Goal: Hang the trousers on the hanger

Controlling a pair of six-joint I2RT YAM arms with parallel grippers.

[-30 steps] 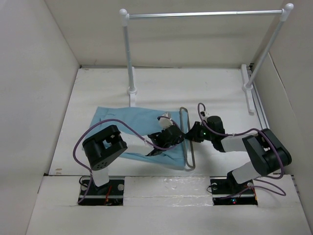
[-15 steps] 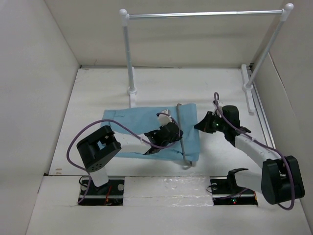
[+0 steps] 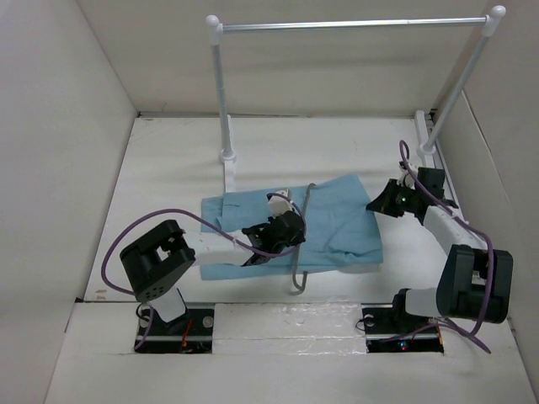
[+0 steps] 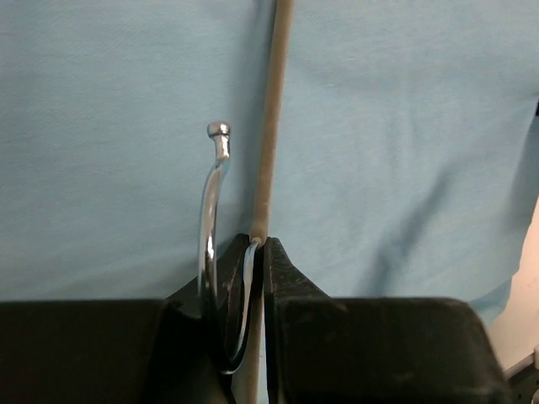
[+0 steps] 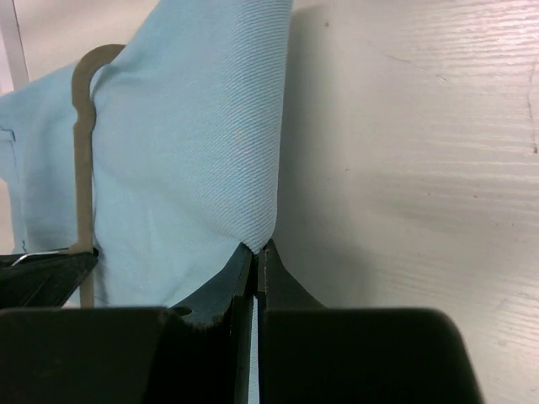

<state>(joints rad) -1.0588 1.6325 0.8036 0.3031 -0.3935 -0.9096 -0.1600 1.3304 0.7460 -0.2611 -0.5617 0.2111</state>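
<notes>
The light blue trousers [image 3: 345,223] lie flat across the middle of the table, passing through the grey wire hanger [image 3: 297,273]. My left gripper [image 3: 290,234] is shut on the hanger at the base of its hook; the left wrist view shows the jaws [image 4: 259,246] clamping the wire, with the shiny hook [image 4: 212,194] beside them and the trousers [image 4: 404,126] beneath. My right gripper [image 3: 373,204] is shut on the right edge of the trousers. In the right wrist view its tips [image 5: 255,249] pinch a lifted fold of the trousers [image 5: 185,151], and the hanger [image 5: 82,151] shows at the left.
A white-posted rack with a silver bar [image 3: 349,25] stands at the back, its feet at the left [image 3: 227,164] and the right [image 3: 428,160]. White walls enclose the table on three sides. The right arm reaches close to the right rack foot.
My right gripper has pulled the trousers to the right, through the hanger, towards the right rack foot. The cloth's left end has slid rightward. The hanger has tilted slightly in my left gripper.
</notes>
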